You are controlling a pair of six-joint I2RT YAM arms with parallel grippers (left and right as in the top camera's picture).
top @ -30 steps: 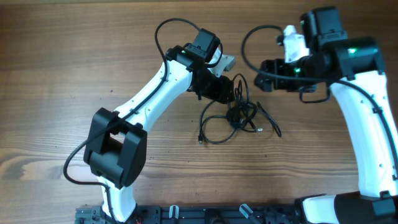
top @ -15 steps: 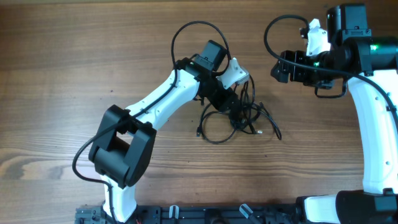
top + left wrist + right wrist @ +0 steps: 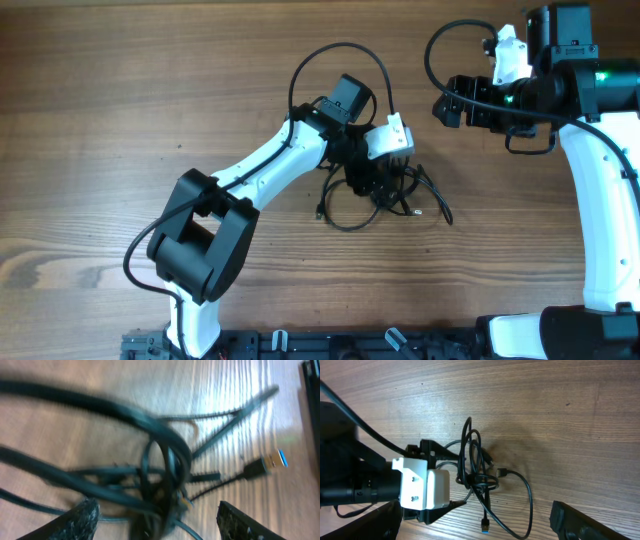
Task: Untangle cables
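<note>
Straddling the cables [image 3: 160,475], the left gripper [image 3: 157,522] stands open. Its two dark, rough-faced fingertips [image 3: 82,517] sit wide apart at the lower corners of the left wrist view and clamp nothing. The cords between them are thin, black and round, looped over one another into one knot. How many cords are in the knot cannot be told. One flat metal USB plug [image 3: 272,459] with a blue tongue lies at the right of that view, pointing right.

From overhead the tangle lies at centre frame on the brown, grained wooden table [image 3: 120,100]. Its long axis runs left to right, with one loose loop sagging to the lower left and thin tails splaying to the lower right.

The right gripper [image 3: 440,105], in the upper right of the overhead frame, is also spread open and empty, well apart from the cords.
</note>
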